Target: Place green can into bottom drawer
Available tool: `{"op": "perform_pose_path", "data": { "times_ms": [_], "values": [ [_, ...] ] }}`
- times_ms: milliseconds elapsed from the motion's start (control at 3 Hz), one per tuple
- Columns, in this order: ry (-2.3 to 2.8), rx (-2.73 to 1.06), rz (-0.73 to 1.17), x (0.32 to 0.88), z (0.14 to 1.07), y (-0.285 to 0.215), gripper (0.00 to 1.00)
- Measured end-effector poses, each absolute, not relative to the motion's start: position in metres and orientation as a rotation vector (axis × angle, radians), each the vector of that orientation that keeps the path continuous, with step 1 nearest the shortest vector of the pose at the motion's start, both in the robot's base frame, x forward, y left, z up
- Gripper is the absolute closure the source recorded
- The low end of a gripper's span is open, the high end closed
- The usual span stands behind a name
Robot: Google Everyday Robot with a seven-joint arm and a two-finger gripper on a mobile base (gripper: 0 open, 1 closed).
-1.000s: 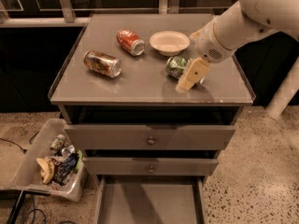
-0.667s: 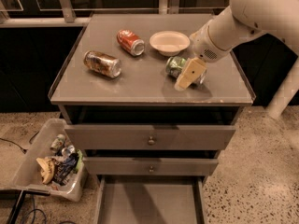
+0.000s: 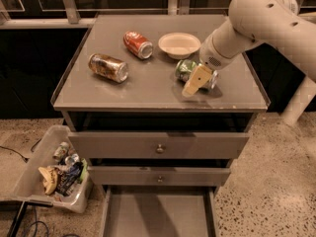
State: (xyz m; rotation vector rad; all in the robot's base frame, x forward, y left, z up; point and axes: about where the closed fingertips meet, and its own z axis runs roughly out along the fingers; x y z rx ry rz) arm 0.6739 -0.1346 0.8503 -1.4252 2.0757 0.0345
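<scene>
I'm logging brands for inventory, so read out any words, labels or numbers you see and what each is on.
No text here can be read.
red can: label print blurred, unreadable.
gold-brown can: print blurred, unreadable.
green can: pattern blurred, partly hidden by the gripper over it, on the right of the cabinet top.

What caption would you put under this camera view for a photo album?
Robot's pincer at the green can on the cabinet top, with the bottom drawer open below.
</scene>
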Motion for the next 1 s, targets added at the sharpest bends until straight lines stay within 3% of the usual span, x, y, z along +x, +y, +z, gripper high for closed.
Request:
{"op": "perform_pose_path", "data": {
  "times_ms": [333,1000],
  "values": [
    [2.077,-1.425,0.035,0.6740,0.8498,-0.1346,0.19],
    [2.077,-1.425,0.035,0.6740,0.8498,-0.1345,0.65]
  ]
}}
